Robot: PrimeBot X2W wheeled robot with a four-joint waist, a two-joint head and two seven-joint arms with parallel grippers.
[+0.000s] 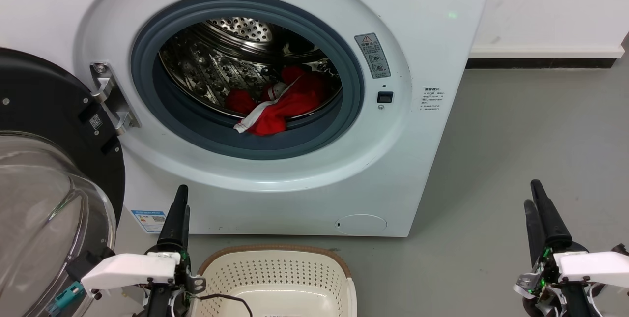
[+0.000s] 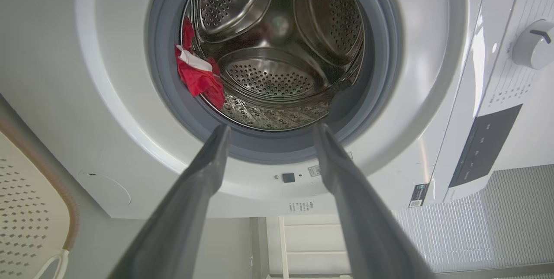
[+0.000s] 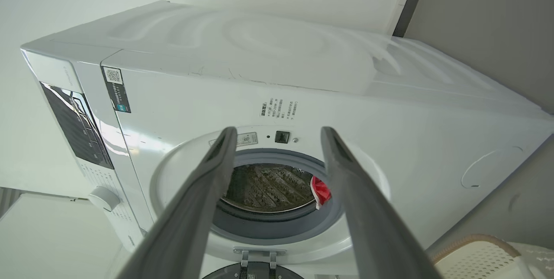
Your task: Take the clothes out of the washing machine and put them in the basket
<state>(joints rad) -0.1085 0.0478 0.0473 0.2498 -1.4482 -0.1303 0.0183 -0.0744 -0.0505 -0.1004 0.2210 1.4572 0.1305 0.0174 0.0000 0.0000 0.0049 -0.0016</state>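
Near drum front of big white washing machine (image 1: 432, 150): bright red cloth clothes (image 1: 282, 105). Left gripper (image 1: 183, 196), right gripper (image 1: 531, 194) wide apart, empty. Best: pinch thick fold, lift clear of grey rubber seal (image 1: 275, 142).

The white front-loading washing machine (image 1: 432, 169) stands on the floor, its door (image 1: 44, 110) (black rim, domed glass) swung wide open to the left. Red clothes (image 1: 285, 105) with white trim lie bunched at the near bottom of the perforated steel drum (image 1: 221, 66), one edge draped onto the grey seal (image 1: 196, 130). The cream, brown-rimmed basket (image 1: 275, 270) sits upright on the floor just in front, empty as far as shows.
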